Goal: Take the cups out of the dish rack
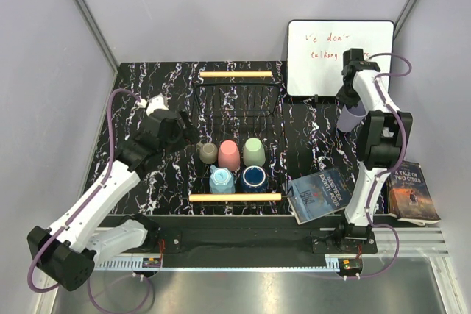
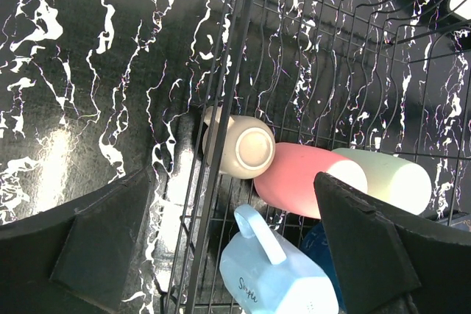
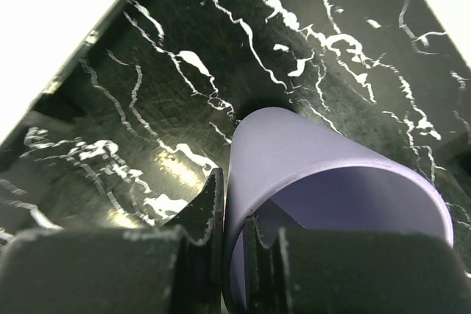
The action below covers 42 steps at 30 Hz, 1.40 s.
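Observation:
The black wire dish rack lies mid-table. In its near half are several cups: a beige mug, a pink tumbler, a pale green tumbler, a light blue mug and a navy mug. My left gripper hangs open at the rack's left side. In the left wrist view it frames the beige mug and the light blue mug. Right of the rack, my right gripper is shut on the rim of the lavender tumbler, which also shows in the top view.
A whiteboard leans at the back right, just behind the right arm. Two books lie at the near right edge. Wooden bar handles cap the rack's far and near ends.

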Motion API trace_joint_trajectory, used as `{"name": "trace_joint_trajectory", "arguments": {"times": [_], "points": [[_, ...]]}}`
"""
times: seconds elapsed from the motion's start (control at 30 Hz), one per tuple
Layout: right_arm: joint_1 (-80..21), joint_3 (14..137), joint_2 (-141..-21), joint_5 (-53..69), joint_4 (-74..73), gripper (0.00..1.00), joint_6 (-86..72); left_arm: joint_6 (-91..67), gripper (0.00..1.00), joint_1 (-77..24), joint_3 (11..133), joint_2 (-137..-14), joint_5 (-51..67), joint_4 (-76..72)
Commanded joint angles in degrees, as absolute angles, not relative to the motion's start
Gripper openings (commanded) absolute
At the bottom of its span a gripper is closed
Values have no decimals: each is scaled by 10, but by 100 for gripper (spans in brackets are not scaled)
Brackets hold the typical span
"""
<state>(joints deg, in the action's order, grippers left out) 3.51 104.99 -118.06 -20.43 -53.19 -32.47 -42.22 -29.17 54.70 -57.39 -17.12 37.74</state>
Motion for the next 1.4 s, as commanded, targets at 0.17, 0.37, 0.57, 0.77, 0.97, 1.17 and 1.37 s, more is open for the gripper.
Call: {"name": "trace_joint_trajectory", "arguments": {"times": [0.17, 0.37, 0.57, 0.77, 0.97, 1.17, 1.37], "points": [[34, 1046, -1223, -214, -491, 0, -330, -410, 99, -289, 547, -573, -188, 361], [34, 1020, -1216, -199, -475, 7, -331, -410, 99, -290, 551, -583, -178, 360], [33, 983, -1174, -173, -449, 55, -345, -403, 99, -290, 555, -571, -182, 359], [33, 959, -1100, -146, -425, 73, -355, -405, 99, -294, 552, -549, -204, 359], [18, 981, -1009, -125, -417, 81, -358, -394, 99, -295, 571, -548, -207, 359], [-15, 990, -918, -122, -433, 82, -352, -384, 99, -298, 584, -555, -200, 356], [-94, 894, -796, -107, -403, 82, -345, -331, 99, -327, 613, -606, -185, 337]]}}
